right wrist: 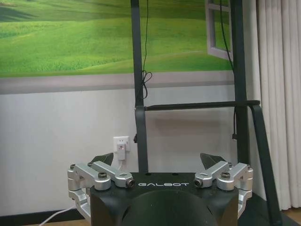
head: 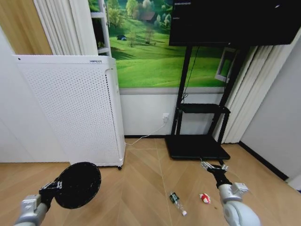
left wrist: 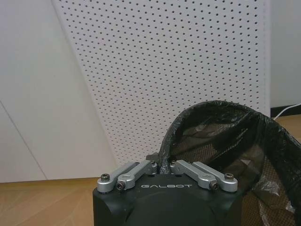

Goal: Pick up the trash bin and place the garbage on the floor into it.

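Observation:
The trash bin (head: 77, 184) is a small black round basket with a dark liner, held off the floor at the lower left. My left gripper (head: 52, 186) is shut on its rim; in the left wrist view the gripper (left wrist: 162, 167) pinches the bin's edge (left wrist: 221, 141). On the parquet floor (head: 136, 188) lie a clear bottle with a green label (head: 177, 203) and a red-and-white wrapper (head: 204, 198). My right gripper (head: 214, 166) hangs open above the floor, beyond the wrapper, with nothing between its fingers (right wrist: 99, 160).
A tall white perforated appliance (head: 77, 108) stands against the wall behind the bin. A black TV stand (head: 197, 141) with its flat base sits ahead of the right gripper. A white cable (head: 146, 136) runs along the skirting.

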